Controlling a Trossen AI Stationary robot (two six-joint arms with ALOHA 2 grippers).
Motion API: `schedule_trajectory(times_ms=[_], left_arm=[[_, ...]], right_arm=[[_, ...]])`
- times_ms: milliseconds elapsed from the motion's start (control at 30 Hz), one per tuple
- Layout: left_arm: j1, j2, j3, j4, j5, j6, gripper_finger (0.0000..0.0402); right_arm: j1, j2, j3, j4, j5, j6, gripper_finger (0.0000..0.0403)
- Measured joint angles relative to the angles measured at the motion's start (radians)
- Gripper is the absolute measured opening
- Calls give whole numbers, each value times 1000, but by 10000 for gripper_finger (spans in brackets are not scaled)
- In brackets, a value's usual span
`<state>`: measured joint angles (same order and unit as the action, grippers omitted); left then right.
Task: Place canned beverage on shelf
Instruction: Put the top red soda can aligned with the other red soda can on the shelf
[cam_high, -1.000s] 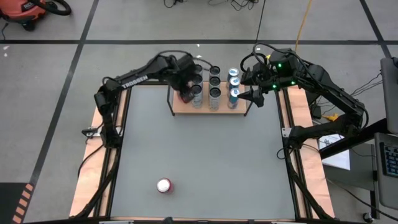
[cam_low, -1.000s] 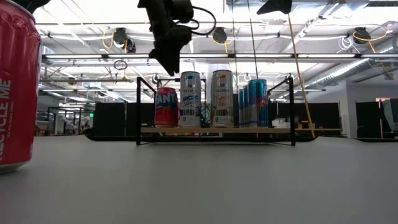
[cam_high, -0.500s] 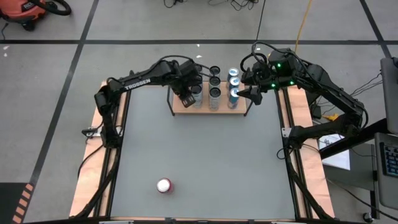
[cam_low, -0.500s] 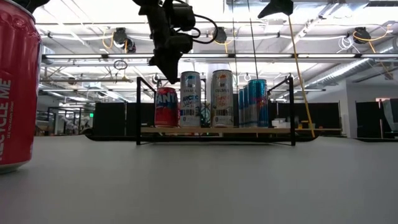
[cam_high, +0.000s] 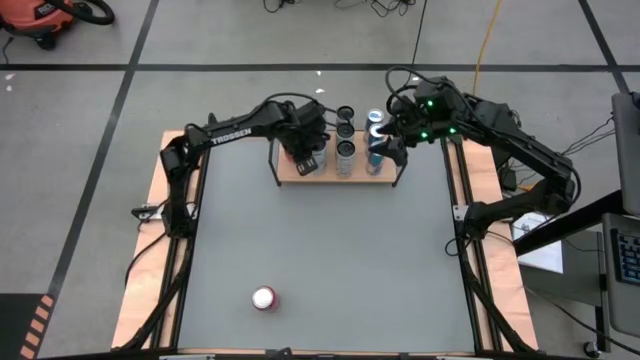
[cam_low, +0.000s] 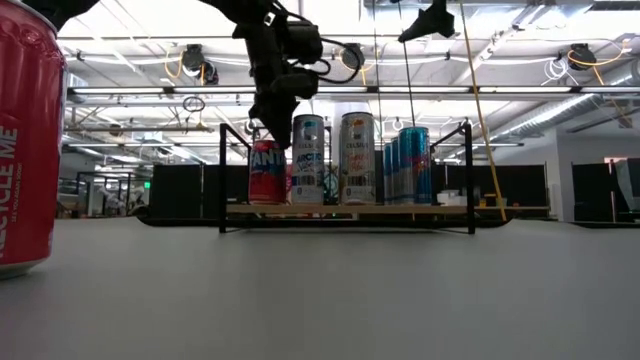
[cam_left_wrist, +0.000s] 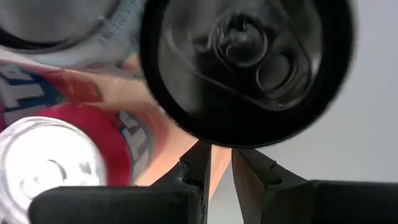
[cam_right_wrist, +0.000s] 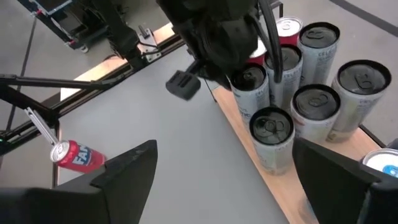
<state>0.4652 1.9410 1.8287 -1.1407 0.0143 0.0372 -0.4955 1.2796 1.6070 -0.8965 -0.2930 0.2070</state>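
Above the shelf (cam_high: 340, 172) and its rows of cans, the left pincer (cam_left_wrist: 221, 165) hangs with fingers nearly shut on nothing, while the right pincer (cam_right_wrist: 224, 180) waits open beside the blue cans. The remaining red can (cam_high: 263, 298) stands well clear of both on the worktop (cam_high: 330, 260); fetching it looks like the next move. Only the left wrist view shows the left pincer empty.

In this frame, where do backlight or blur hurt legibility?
Low view: bright ceiling lights silhouette the left claw above the shelf; the red can up close is cropped. Left wrist view: a dark can top fills the upper middle, blurred.
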Motion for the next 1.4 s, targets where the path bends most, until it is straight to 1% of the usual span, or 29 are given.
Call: schedule_trajectory(times_ms=[100, 300, 500, 1133, 1267, 1400], left_arm=[[0, 5, 0, 3, -4, 4, 58], [8, 4, 0, 9, -46, 25, 58], [29, 4, 0, 27, -48, 54, 58], [64, 16, 1, 42, -48, 51, 58], [64, 30, 1, 36, -48, 50, 58], [64, 29, 1, 42, -66, 48, 58]], right_arm=[[0, 9, 0, 19, -2, 12, 338], [0, 9, 0, 44, -3, 17, 338], [0, 10, 0, 57, -2, 14, 338], [0, 10, 0, 57, -1, -6, 338], [-1, 10, 0, 56, -25, -6, 338], [0, 10, 0, 56, -26, -6, 338]])
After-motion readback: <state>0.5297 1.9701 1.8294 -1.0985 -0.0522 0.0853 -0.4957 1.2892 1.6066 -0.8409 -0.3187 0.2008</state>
